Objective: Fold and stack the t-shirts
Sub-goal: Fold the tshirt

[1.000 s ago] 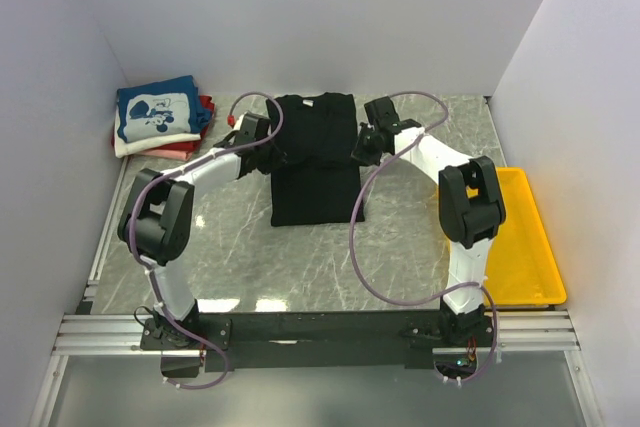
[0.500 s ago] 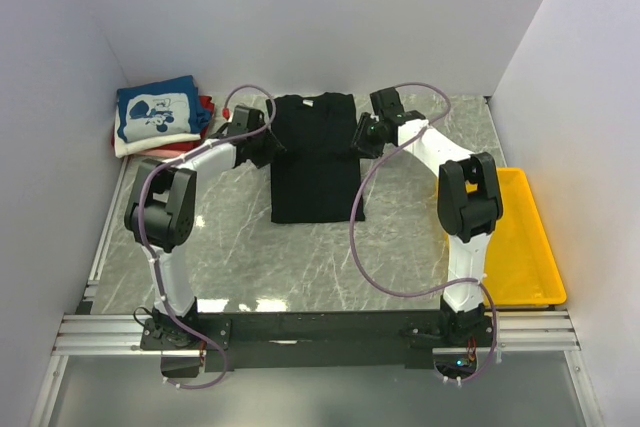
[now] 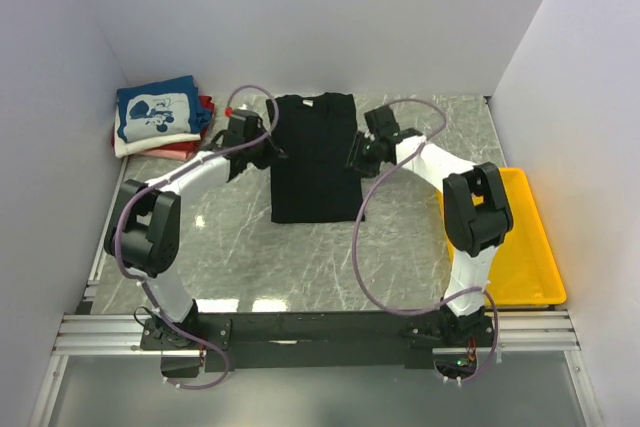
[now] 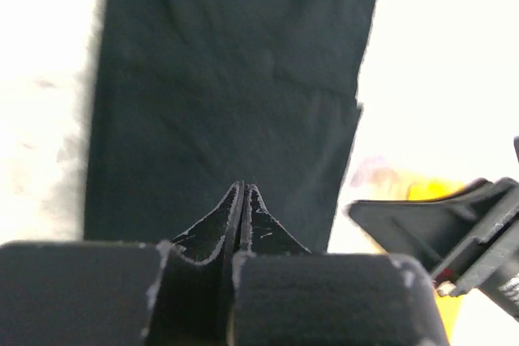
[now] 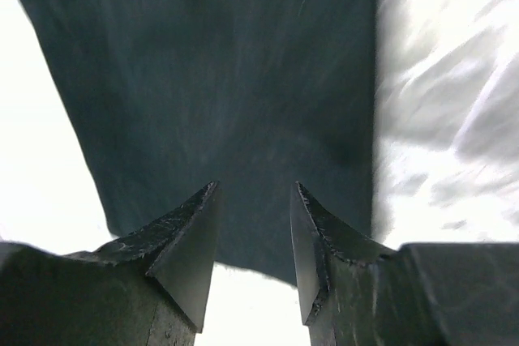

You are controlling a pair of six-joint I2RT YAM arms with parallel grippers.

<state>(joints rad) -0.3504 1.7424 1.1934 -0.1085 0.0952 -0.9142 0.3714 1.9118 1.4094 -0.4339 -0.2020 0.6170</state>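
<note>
Plain white walls [image 3: 300,17] enclose a glossy grey marble table [image 3: 280,259].

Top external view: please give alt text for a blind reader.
A black t-shirt folded into a long strip lies flat on the table, with the left gripper at its left edge and the right gripper at its right edge. A stack of folded shirts, blue on top, sits in the far left corner; a yellow tray lies at the right.
</note>
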